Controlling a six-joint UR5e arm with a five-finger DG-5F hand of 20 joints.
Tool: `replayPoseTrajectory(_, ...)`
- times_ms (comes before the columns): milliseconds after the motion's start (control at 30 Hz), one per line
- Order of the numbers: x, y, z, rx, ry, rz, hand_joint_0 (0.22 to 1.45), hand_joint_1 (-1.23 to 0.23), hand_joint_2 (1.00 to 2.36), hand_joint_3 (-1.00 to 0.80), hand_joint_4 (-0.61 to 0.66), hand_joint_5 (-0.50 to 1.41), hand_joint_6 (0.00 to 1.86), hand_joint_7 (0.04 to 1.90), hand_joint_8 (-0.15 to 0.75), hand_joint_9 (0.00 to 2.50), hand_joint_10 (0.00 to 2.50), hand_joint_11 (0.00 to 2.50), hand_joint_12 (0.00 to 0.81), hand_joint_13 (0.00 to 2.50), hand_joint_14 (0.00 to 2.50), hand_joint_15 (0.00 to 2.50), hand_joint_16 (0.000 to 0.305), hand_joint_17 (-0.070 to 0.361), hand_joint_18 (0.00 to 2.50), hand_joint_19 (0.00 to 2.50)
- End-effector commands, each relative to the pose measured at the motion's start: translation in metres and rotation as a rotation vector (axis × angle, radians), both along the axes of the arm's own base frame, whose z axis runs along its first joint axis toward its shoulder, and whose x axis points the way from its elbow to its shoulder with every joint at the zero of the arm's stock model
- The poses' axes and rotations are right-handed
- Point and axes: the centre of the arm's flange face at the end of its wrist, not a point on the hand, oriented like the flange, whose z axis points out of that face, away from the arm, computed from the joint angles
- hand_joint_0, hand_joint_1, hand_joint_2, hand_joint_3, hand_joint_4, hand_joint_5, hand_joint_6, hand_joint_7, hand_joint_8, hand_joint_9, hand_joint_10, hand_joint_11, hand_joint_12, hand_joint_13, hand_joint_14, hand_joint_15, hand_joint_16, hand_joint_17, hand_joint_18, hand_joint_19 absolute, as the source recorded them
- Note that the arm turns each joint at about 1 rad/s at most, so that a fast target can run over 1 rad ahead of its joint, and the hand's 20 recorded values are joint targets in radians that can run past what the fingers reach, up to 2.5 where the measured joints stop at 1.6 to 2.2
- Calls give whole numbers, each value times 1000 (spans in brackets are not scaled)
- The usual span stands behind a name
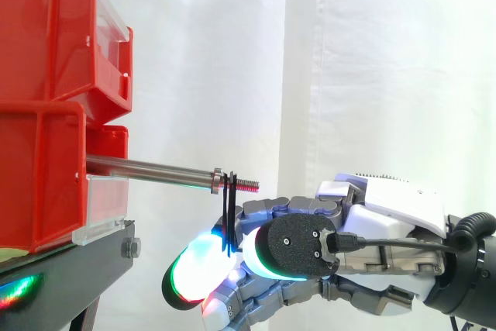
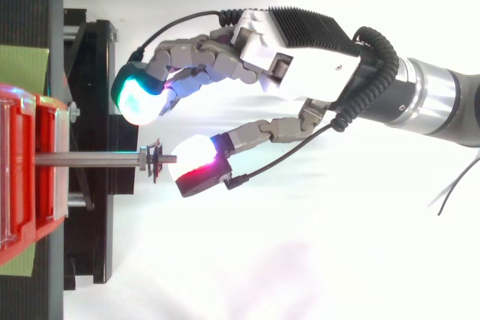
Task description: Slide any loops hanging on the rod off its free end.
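Black loops (image 2: pixel 155 161) hang on the rod (image 1: pixel 147 168) far out at its right end, just right of the nut (image 1: pixel 217 180) and just left of the threaded tip (image 1: pixel 246 185). They drop straight down in front of the hand (image 1: pixel 387 230). The hand sits below and right of the rod's free end, reaching in from the right. Cannot tell whether it grips the loops' lower end or merely sits beside it.

Risks, as judged:
- The bands look thin, so they may catch in the thread on the way off, stretch, and snap back or fling away.
- A pull more downward than rightward would load the rod instead of sliding anything.
- The hand is close to the tip and could knock it, which would shake the bins (image 1: pixel 39 184).
- If there are two bands, one may come off and the other stay behind.

Count:
- Rod: one.
- Nut: one.
- Hand: one.
- Red bins stacked at left: at least two.
- Black stand (image 1: pixel 77 265) under them: one.
- Loops: two strands show from the side, so either one band or two; cannot settle which.
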Motion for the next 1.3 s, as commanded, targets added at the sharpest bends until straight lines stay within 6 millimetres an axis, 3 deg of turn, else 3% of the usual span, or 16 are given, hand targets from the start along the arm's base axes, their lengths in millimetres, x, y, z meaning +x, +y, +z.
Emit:
replayPoseTrajectory(0,1,3,1,-4,-1,2,605,-660,1012,-350,296,-124,502,1144,323,862,9,414,354,914,12,361,45,100,711,317)
replayPoseTrajectory(633,3,15,2,-27,-9,11,605,-660,1012,-343,241,-105,502,1307,323,871,11,443,357,908,12,359,47,105,731,335)
replayPoseTrajectory(1267,4,16,6,-38,-23,7,607,-605,1012,-364,231,-116,559,1240,324,866,9,442,359,901,12,366,49,110,740,361)
